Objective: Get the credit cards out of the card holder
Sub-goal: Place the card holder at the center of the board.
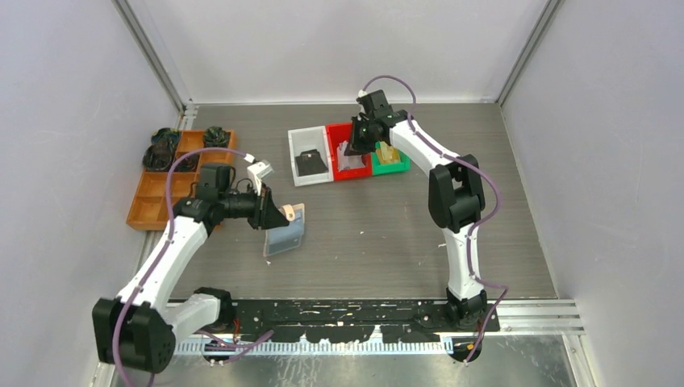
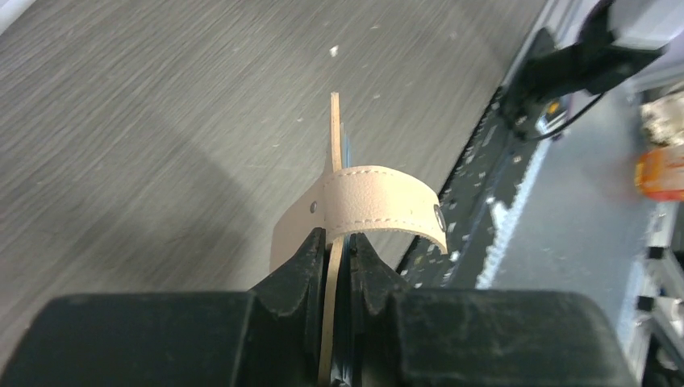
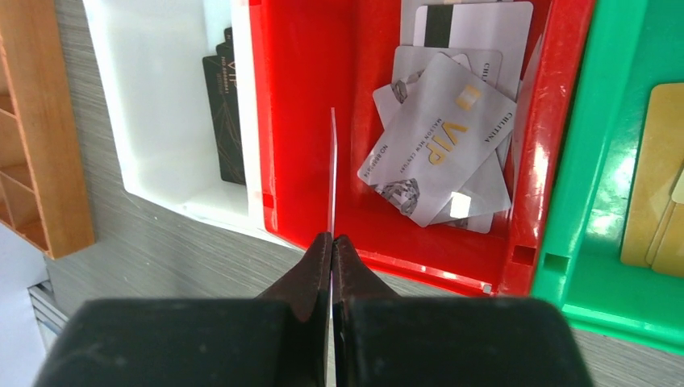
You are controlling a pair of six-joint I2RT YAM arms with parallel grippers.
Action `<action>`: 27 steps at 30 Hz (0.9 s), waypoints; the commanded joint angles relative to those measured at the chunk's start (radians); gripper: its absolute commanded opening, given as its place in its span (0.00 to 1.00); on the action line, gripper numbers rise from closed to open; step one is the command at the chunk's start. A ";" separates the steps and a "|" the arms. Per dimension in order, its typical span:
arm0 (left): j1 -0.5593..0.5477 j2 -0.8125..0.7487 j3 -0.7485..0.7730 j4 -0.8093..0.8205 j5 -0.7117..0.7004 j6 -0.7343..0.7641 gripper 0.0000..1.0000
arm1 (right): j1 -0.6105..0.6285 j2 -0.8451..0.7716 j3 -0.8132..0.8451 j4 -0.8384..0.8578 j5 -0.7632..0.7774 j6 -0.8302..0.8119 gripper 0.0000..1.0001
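Note:
My left gripper (image 2: pixel 339 238) is shut on the tan card holder (image 2: pixel 379 201), seen edge-on with its snap tab curling to the right. From above, the holder (image 1: pixel 286 232) hangs open over the table's middle left, clear sleeves facing up, with the left gripper (image 1: pixel 270 211) on its upper edge. My right gripper (image 3: pixel 331 242) is shut on one thin white credit card (image 3: pixel 331 169), edge-on above the red bin (image 3: pixel 282 121). Several pale credit cards (image 3: pixel 440 149) lie in that bin. In the top view the right gripper (image 1: pixel 355 149) hovers over the red bin (image 1: pixel 339 133).
A white bin (image 3: pixel 137 121) left of the red one holds a black card (image 3: pixel 226 121). A green bin (image 3: pixel 601 201) on the right holds gold cards (image 3: pixel 653 177). A brown wooden divider tray (image 1: pixel 153 205) with dark items stands at the far left.

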 commanded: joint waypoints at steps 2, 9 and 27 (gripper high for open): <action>-0.003 0.150 0.058 -0.050 -0.078 0.238 0.00 | 0.003 0.004 0.040 -0.006 0.023 -0.045 0.03; -0.004 0.321 0.087 -0.031 -0.120 0.398 0.00 | 0.002 0.039 0.086 -0.014 0.044 -0.059 0.08; -0.014 0.331 -0.047 0.302 -0.387 0.766 0.00 | 0.010 -0.097 0.039 0.070 0.104 -0.032 0.61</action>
